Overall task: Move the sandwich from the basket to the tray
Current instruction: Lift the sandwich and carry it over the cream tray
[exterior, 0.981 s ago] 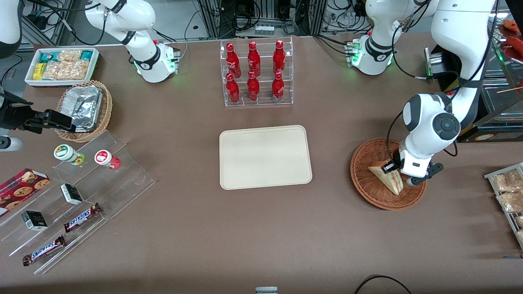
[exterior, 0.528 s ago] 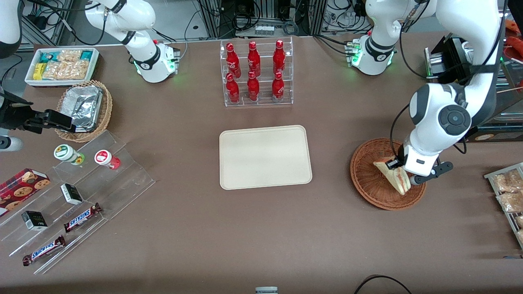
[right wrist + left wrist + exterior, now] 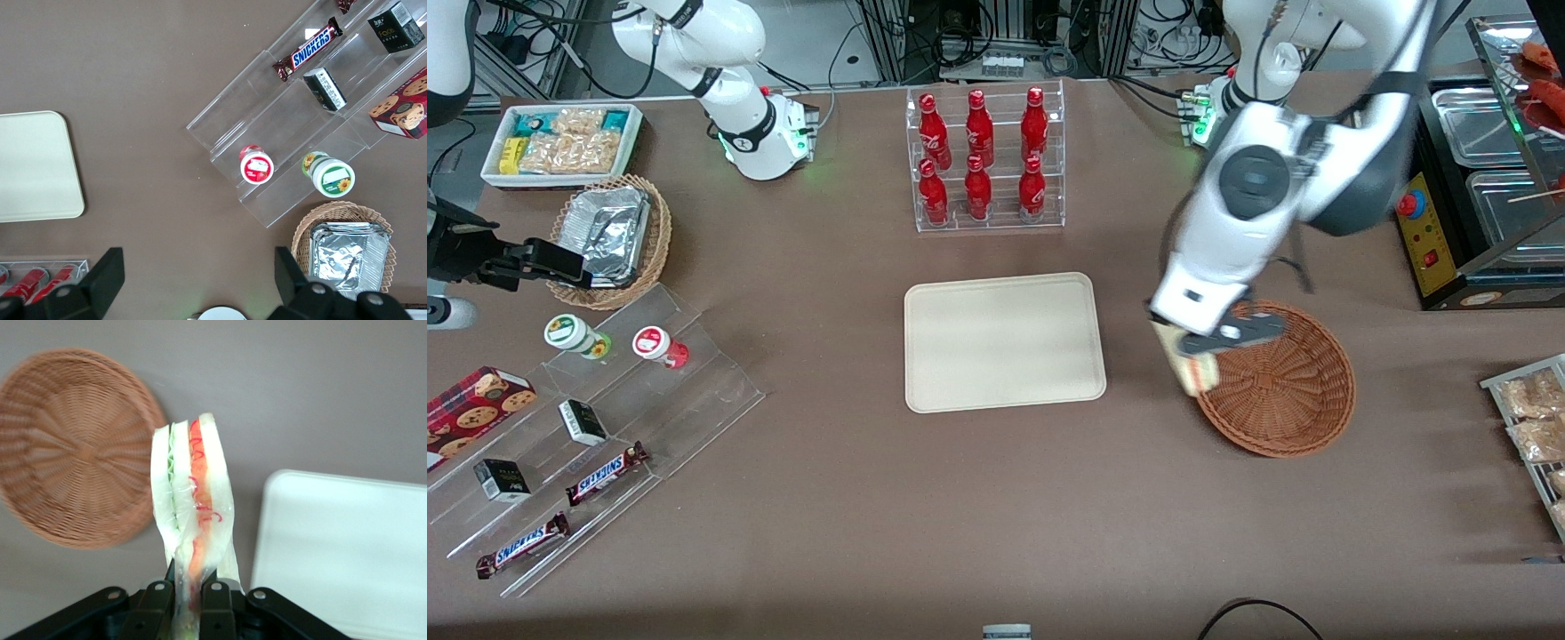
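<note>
My left gripper is shut on the sandwich, a wrapped wedge of white bread with red-orange and green filling. It holds it in the air over the rim of the reddish-brown basket, on the side toward the tray. The basket is empty. In the left wrist view the sandwich hangs clamped between the black fingers, with the basket and the tray below it on either side.
A clear rack of red bottles stands farther from the front camera than the tray. A wire rack of snack bags sits at the working arm's end. Acrylic steps with candy bars lie toward the parked arm's end.
The gripper lifted the sandwich out of the basket and carried it toward the tray, from the basket's middle to over its rim. The basket now lies empty.
</note>
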